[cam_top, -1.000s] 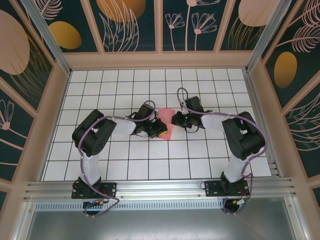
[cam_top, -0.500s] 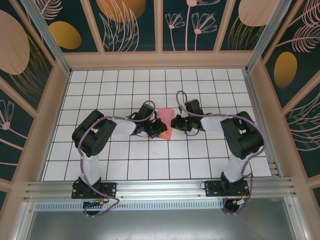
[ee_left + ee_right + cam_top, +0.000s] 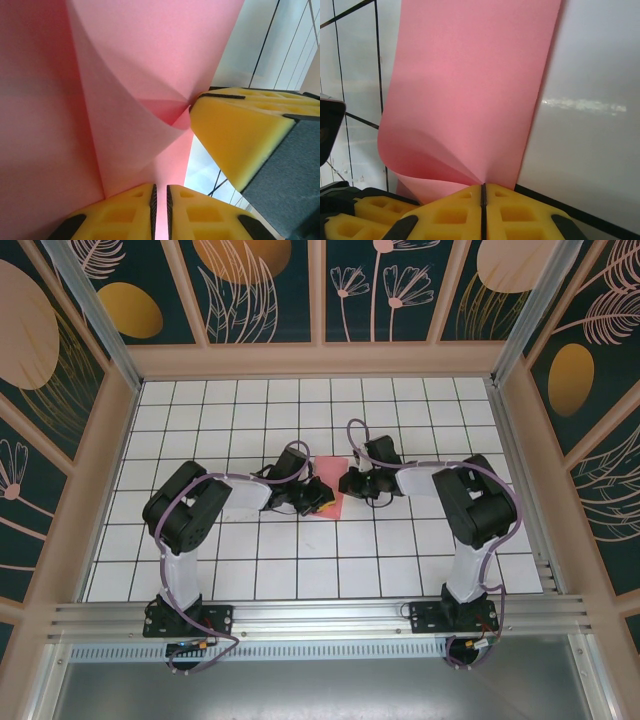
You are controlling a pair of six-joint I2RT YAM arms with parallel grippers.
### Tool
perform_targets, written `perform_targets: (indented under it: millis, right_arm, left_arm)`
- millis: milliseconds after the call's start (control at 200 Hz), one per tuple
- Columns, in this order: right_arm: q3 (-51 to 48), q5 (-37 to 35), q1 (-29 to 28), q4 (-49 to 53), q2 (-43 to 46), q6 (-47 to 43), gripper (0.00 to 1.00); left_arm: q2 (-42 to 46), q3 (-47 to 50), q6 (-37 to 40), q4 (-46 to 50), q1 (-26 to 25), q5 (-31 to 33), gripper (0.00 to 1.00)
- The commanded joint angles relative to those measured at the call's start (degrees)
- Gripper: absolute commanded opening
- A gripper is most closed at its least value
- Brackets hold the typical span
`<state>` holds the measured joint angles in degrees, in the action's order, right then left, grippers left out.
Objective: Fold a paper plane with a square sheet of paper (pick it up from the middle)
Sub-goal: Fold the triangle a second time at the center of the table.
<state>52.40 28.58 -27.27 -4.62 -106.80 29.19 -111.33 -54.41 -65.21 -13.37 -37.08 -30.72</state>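
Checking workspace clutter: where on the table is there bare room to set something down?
Free on the table: far tile rows up to the back wall, and near tiles between left arm and right arm. Crowded: the middle, where left gripper is slightly open at the paper and right gripper pinches it.

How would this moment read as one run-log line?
left gripper: slightly open at pink sheet | right gripper: shut on pink sheet | pink sheet: curled between them

The table [image 3: 250,570] was white, ruled with dark lines into a grid of squares. Near its middle lay a pink sheet of paper [image 3: 336,506] — part flat on the surface, one end curled up off it.
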Motion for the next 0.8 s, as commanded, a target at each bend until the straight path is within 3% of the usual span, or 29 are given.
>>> perform_targets:
  millis: [0, 395, 796]
  right_arm:
    - [0.9, -0.4, -0.4, 3.0, -1.9, -2.1, 0.11]
    - [0.8, -0.4, -0.6, 3.2, -1.9, -2.5, 0.10]
    - [0.9, 0.4, -0.5, 2.3, -0.5, -2.4, 0.10]
  left_arm:
    - [2.9, -0.5, 2.4, 0.7, 0.4, 1.7, 0.19]
    - [0.3, -7.1, 5.9, 8.7, 0.5, 10.6, 0.16]
    - [-0.8, -6.7, 5.0, 13.4, 0.7, 16.6, 0.15]
